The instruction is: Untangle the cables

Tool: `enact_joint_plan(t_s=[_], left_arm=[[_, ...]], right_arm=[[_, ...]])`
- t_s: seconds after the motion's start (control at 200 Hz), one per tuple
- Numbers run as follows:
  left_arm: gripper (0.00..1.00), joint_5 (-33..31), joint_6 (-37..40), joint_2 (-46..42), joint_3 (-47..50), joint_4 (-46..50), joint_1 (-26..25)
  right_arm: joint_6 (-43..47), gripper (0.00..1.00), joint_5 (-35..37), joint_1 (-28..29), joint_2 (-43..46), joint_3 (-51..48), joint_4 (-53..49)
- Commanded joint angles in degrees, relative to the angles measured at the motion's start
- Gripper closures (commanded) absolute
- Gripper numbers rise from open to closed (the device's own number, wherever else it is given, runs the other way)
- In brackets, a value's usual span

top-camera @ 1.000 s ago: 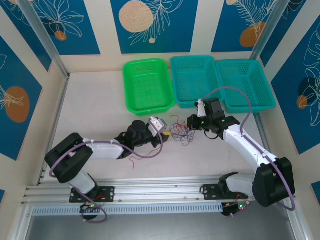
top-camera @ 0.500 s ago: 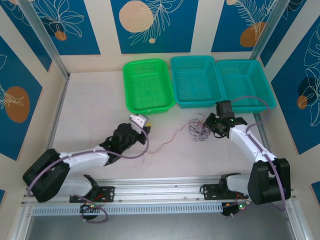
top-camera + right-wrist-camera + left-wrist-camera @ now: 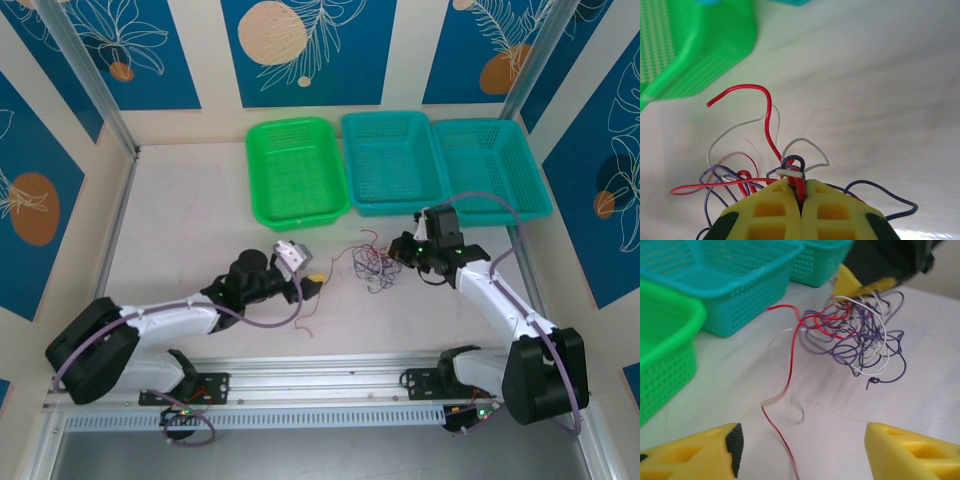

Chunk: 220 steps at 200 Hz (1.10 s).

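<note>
Here, the right gripper (image 3: 801, 196) is clamped shut on the cables (image 3: 785, 167): red, white and purple strands are pinched between its fingertips and curl out just ahead of it. A green basket (image 3: 700, 45) is seen further ahead, to its left. The left gripper (image 3: 800, 455) is held open, fingers spread wide. The cables are bunched ahead of it, slightly right, and one red wire (image 3: 790, 365) runs back into the gap between its fingers.

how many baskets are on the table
3, in a row at the far edge: a green plastic mesh basket left, a teal plastic mesh basket in the middle, a second teal basket right. None looks hidden.
</note>
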<state>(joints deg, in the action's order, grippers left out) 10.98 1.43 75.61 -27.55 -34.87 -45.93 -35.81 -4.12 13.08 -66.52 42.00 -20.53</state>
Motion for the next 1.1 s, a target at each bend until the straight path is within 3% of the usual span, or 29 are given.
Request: enact_joint_plan(t_s=[0.0, 0.195, 0.295, 0.36, 0.46, 0.555, 0.625, 0.68, 0.81, 0.895, 0.97, 1.095], left_arm=[[0.31, 2.2, 8.3, 4.7, -4.6, -3.7, -0.1], [0.32, 5.2, 8.8, 13.6, -9.6, -4.8, -0.2], [0.39, 5.7, 7.7, 15.8, -10.0, -5.9, -0.1], [0.56, 4.5, 6.7, 16.9, -10.4, -5.8, -0.1], [1.00, 0.7, 5.2, 17.8, -10.6, -5.3, -0.1], [1.00, -2.4, 2.4, 16.5, -9.0, -8.4, 0.0], [1.00, -6.9, -1.2, 13.7, -8.3, -7.5, 0.3], [1.00, -10.2, -3.8, 10.5, -8.1, -4.8, 0.7], [1.00, -14.5, -10.5, 2.7, -4.5, -4.2, 2.4], [1.00, -18.2, -13.0, -1.2, -3.9, 1.1, 3.3], [1.00, -19.7, -12.6, -3.2, -3.8, 5.7, 3.6], [1.00, -13.1, -10.7, -3.7, -3.0, 4.4, 3.7]], right_arm=[[5.3, 1.00, -2.5, 3.2, -1.4, 4.0, -0.8], [6.5, 1.00, -1.3, 5.8, -3.7, 6.6, -3.0], [6.5, 1.00, -0.8, 6.2, -3.7, 6.5, -2.9], [6.5, 1.00, -0.5, 6.3, -3.7, 6.4, -2.9], [6.2, 1.00, 0.7, 6.5, -3.7, 6.3, -2.8], [2.3, 0.92, 7.9, 6.7, -3.7, 5.1, -3.4], [-7.8, 0.89, 19.7, 6.1, -4.0, 4.0, -7.9], [-15.0, 0.88, 24.1, 3.9, -4.0, 2.4, -10.7], [-23.1, 0.84, 24.3, -2.3, -1.1, -4.9, -9.4], [-25.7, 0.81, 22.2, -7.3, 1.6, -8.6, -8.3], [-24.5, 0.77, 20.7, -8.9, 3.7, -9.7, -7.4], [-14.0, 0.61, 12.6, -7.3, 6.6, -9.2, -1.0]])
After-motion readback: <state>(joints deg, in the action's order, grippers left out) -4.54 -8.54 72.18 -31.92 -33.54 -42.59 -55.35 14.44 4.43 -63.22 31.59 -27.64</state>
